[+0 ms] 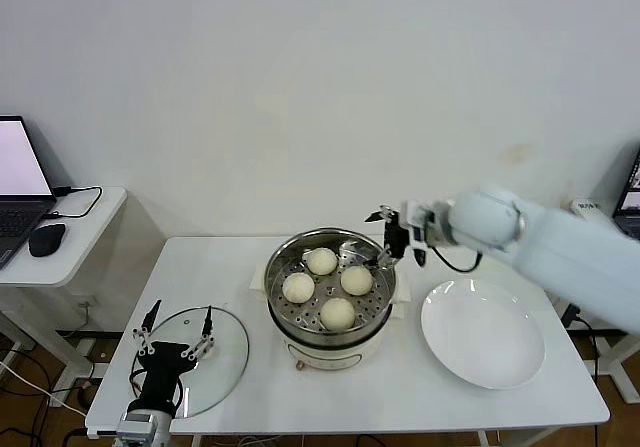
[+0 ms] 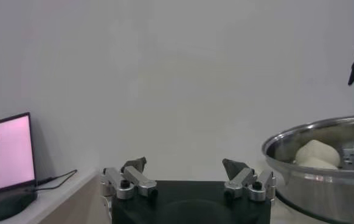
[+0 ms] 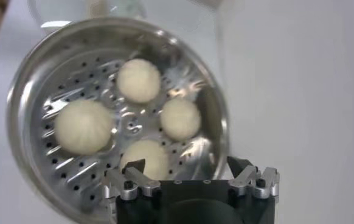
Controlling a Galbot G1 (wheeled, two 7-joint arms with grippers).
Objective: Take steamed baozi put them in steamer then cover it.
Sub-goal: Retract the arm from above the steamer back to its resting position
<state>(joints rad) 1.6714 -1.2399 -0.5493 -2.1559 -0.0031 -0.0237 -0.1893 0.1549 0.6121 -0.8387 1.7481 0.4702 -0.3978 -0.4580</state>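
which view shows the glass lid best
The head view: the cover lies flat on the table, mostly visible beneath the left gripper. The right wrist view catches only its edge; the left wrist view shows none.

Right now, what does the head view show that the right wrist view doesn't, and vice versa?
Head only: the left gripper open above the glass lid; the flat white plate; a laptop.
Right wrist only: the tray's perforations close up, seen past the open right gripper.
Both: the shiny steel steamer holding four off-white round baozi, uncovered; the round clear glass lid flat on the white table, only its edge in the right wrist view.
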